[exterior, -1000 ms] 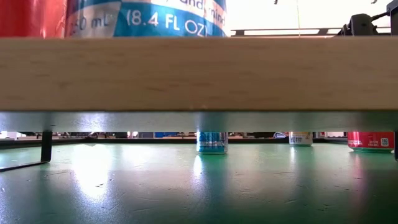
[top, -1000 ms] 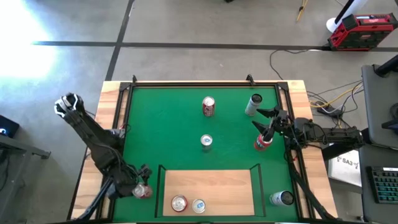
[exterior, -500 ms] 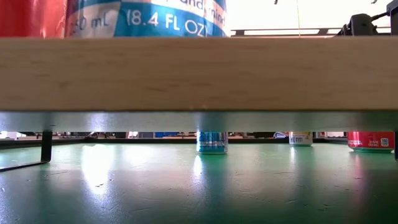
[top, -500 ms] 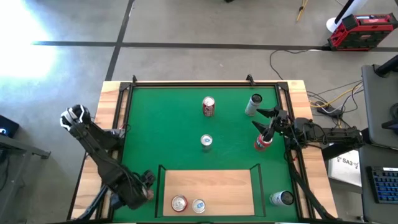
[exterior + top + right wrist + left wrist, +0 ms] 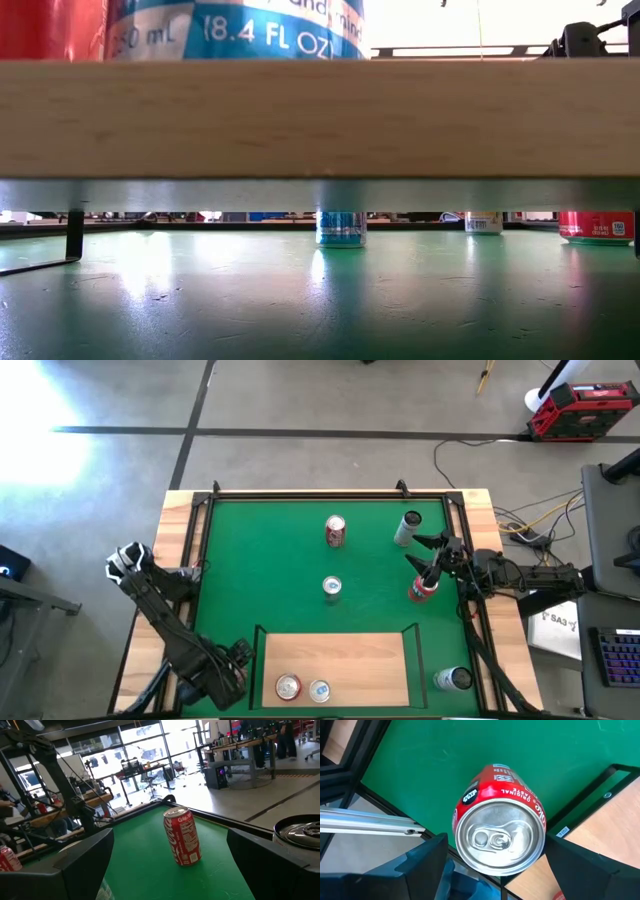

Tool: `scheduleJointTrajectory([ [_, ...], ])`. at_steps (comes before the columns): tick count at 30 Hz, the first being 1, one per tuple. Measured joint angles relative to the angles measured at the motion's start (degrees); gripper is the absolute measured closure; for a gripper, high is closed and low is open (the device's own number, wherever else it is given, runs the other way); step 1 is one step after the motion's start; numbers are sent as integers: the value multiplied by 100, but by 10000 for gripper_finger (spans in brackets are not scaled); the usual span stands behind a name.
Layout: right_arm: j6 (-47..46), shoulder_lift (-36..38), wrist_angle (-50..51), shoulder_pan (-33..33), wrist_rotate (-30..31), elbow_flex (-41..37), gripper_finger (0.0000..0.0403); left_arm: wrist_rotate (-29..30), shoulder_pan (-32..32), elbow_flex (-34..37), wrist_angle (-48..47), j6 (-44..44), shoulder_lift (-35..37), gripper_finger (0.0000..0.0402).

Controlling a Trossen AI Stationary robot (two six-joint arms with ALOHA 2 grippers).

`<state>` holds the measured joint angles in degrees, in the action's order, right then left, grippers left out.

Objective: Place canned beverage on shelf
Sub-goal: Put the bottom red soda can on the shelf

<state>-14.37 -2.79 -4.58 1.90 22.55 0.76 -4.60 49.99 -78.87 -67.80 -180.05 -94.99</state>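
Observation:
My left gripper [image 5: 228,672] stands just left of the shelf [image 5: 340,660], a pale wood board with a thin black rail, and is shut on a red can [image 5: 500,835]. The wrist hides this can in the high view. A red can [image 5: 288,685] and a blue-and-white can [image 5: 319,689] stand on the shelf. My right gripper [image 5: 415,552] is open and empty at the mat's right side. Another red can [image 5: 423,588] stands just beside it on the near side. My left gripper pinches the red can between its two fingers [image 5: 427,865], one on each side of the can's wall just below the top rim [image 5: 457,840]. The fingers come from above. The can's top faces the wrist camera. Its bottom is hidden, so I cannot tell whether it rests on the mat.
A red can [image 5: 335,530], a silver can [image 5: 408,528] and a small can [image 5: 332,588] stand on the green mat [image 5: 270,560]. Another can [image 5: 452,679] stands at the near right. The shelf is raised on legs [image 5: 75,235], with a gap beneath.
My left arm has swung its elbow toward the table's near edge. The gripper has gone a little toward the near edge with the red can, and the wrist now covers the can in the high view.

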Motion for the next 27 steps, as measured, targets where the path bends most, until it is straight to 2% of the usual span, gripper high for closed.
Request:
scheduleJointTrajectory([
  [17, 0, 0, 0, 0, 0, 1, 22, 116, -23, 406, 574, 13, -1, 94],
  [24, 0, 1, 0, 1, 0, 1, 22, 75, -30, 428, 585, 7, -19, 168],
  [27, 0, 1, 0, 1, 0, -1, 22, 72, -30, 431, 581, 4, -23, 171],
])
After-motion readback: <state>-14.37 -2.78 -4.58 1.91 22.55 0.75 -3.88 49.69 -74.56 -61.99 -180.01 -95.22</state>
